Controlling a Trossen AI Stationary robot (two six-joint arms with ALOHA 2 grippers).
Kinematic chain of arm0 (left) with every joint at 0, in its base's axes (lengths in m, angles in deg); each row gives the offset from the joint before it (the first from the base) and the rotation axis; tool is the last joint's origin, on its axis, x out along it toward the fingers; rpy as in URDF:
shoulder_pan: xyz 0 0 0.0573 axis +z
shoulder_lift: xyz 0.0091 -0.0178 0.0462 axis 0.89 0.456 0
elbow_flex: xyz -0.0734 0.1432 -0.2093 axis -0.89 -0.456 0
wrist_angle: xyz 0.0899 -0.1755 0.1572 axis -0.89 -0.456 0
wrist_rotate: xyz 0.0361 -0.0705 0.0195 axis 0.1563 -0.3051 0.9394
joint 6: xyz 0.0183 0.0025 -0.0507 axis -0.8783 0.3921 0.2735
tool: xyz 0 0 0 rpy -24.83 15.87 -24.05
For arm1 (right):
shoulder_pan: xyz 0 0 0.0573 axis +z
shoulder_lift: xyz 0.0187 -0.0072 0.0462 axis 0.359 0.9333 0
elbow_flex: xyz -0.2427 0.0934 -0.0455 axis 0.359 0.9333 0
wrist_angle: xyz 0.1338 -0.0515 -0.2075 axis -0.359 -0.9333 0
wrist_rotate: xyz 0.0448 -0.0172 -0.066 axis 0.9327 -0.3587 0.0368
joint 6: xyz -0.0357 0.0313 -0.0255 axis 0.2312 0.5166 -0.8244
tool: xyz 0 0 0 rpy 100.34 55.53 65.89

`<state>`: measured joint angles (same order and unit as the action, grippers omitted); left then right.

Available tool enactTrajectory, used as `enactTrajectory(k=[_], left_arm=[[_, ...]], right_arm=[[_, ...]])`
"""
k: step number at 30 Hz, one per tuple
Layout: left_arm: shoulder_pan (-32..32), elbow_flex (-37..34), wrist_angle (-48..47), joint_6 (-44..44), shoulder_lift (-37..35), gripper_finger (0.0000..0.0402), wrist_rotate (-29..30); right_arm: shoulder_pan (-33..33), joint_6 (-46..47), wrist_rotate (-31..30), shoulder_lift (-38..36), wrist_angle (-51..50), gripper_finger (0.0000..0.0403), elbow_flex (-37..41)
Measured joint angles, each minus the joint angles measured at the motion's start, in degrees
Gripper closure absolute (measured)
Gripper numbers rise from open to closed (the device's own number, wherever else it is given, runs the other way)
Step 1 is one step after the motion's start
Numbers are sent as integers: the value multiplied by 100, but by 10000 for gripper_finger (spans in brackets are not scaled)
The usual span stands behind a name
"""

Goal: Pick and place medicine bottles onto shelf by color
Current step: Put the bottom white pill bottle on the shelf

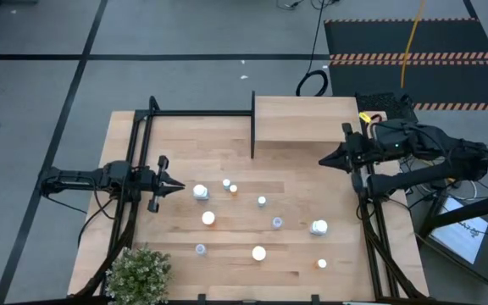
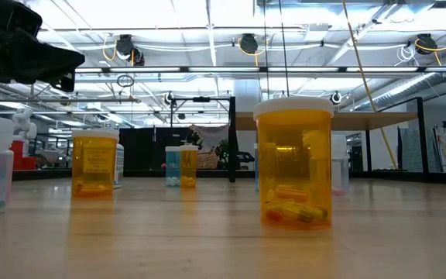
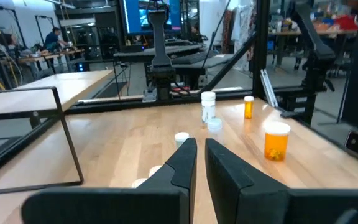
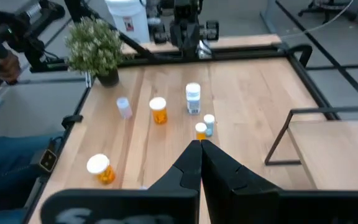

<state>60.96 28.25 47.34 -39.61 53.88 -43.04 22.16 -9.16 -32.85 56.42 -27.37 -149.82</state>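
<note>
Several medicine bottles with white caps stand upright on their bases, scattered over the tabletop's middle. Among them are a large pale one (image 1: 201,191), an orange one (image 1: 208,219), another orange one (image 1: 259,252) and a large pale one (image 1: 319,227). The shelf (image 1: 307,119), a raised wood panel with a black upright edge (image 1: 253,127), stands at the far side with nothing on it. My left gripper (image 1: 176,184) is shut and level at the table's left, just short of the large pale bottle. My right gripper (image 1: 322,161) is shut, raised above the table's right side near the shelf.
A potted plant (image 1: 138,271) stands at the near left corner. Black frame rails (image 1: 134,135) run along the table's left, far and right sides. A person's arm (image 4: 5,62) shows beyond the table in the right wrist view. Bare wood lies in front of the shelf.
</note>
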Motion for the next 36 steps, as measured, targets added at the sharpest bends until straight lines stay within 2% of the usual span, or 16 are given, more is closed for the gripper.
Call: enactTrajectory(k=[4,10,22,27,30,36], left_arm=[[2,127,188,617,8,364,-1],[0,951,127,568,359,364,1],[-7,3921,-1723,431,2463,364,3],[-7,4831,-2523,221,3246,364,3],[-7,5022,-2647,-12,3572,364,3],[-3,4934,-2701,-295,4037,364,3]], right_arm=[[0,0,-5,89,59,403,77],[0,-87,-175,161,285,403,187],[0,-102,-173,173,712,403,588],[0,-50,-166,171,1023,403,963],[0,80,-153,164,1269,403,1279],[0,386,-151,162,1625,403,1969]])
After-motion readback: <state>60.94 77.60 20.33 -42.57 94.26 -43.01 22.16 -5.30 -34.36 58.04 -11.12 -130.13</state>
